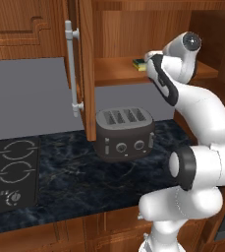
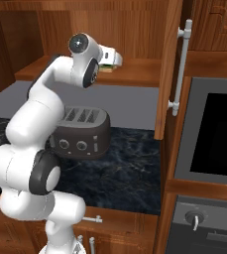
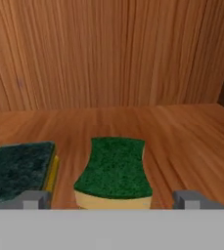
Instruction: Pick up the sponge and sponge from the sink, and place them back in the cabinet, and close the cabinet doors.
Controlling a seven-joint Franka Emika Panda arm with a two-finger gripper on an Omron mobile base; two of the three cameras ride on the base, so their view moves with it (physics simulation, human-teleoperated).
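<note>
Two sponges lie flat on the wooden shelf (image 3: 182,127) of the cabinet (image 1: 119,29), dark green faces up. One sponge (image 3: 114,168) lies between my open gripper's (image 3: 112,199) fingertips (image 3: 33,198), with a gap on each side. The other sponge (image 3: 18,168) lies just left of it, outside the jaws. In the left base view a sponge (image 1: 139,64) shows at the shelf's front, beside my hand. Both cabinet doors stand open: the left door (image 1: 87,69) and the right door (image 2: 168,69). The sink is out of view.
A dark toaster (image 1: 125,133) stands on the black marble counter (image 1: 84,177) under the shelf. A cooktop (image 1: 11,172) lies to the left and a built-in oven (image 2: 214,134) stands to the right. The doors' silver bar handles (image 1: 72,69) jut sideways.
</note>
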